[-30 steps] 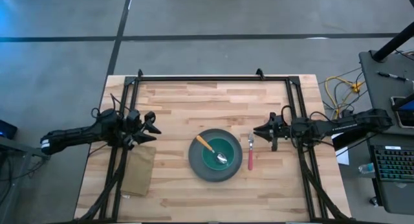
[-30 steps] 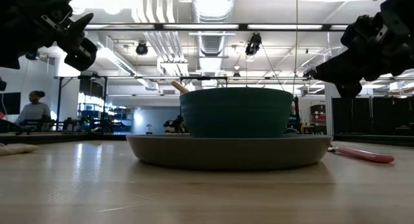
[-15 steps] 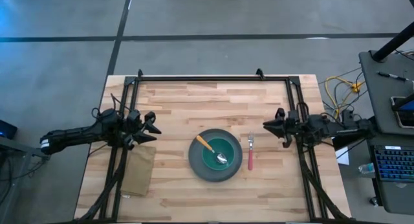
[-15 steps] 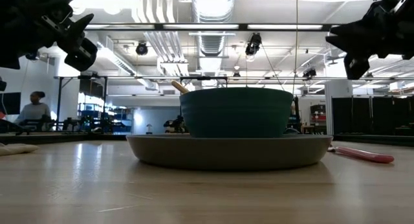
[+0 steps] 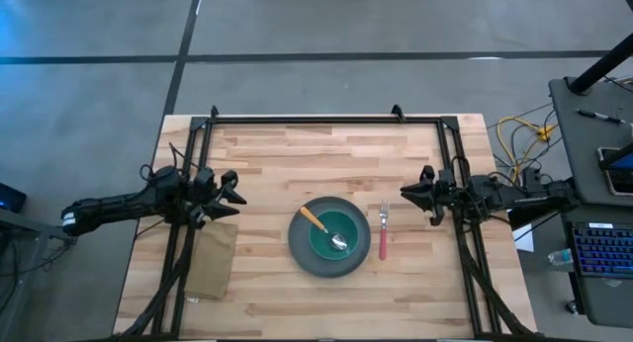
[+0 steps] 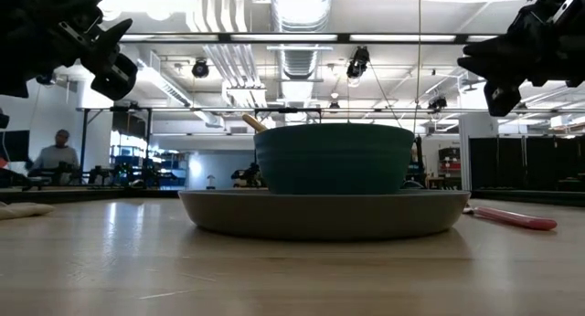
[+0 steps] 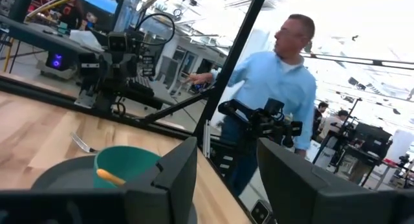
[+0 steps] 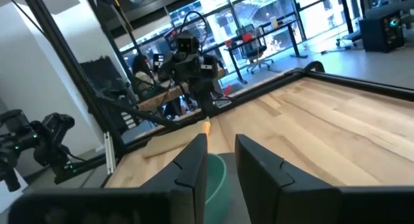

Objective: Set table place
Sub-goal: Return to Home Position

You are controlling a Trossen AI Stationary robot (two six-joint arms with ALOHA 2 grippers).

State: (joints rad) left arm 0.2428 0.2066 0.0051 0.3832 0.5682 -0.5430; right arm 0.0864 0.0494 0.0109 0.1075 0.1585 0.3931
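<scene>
Near the middle of the bench [image 5: 277, 154], the bowl [image 5: 322, 246] sits on the plate [image 5: 301, 251], spoon [image 5: 313, 219] inside and fork [image 5: 383, 239] at its three o'clock. The setting looks finished. Fittingly, the left hand [image 5: 238, 189] at nine and the right hand [image 5: 409, 190] at three hover clear, the left part open, the right nearly shut, both empty.

The plate [image 5: 300, 253] is grey and the bowl [image 5: 324, 246] is teal. The spoon [image 5: 313, 220] handle is orange and the fork [image 5: 383, 243] handle is pink. The cloth [image 5: 211, 263] is tan, and the table [image 5: 297, 154] is pale, stripy wood.
</scene>
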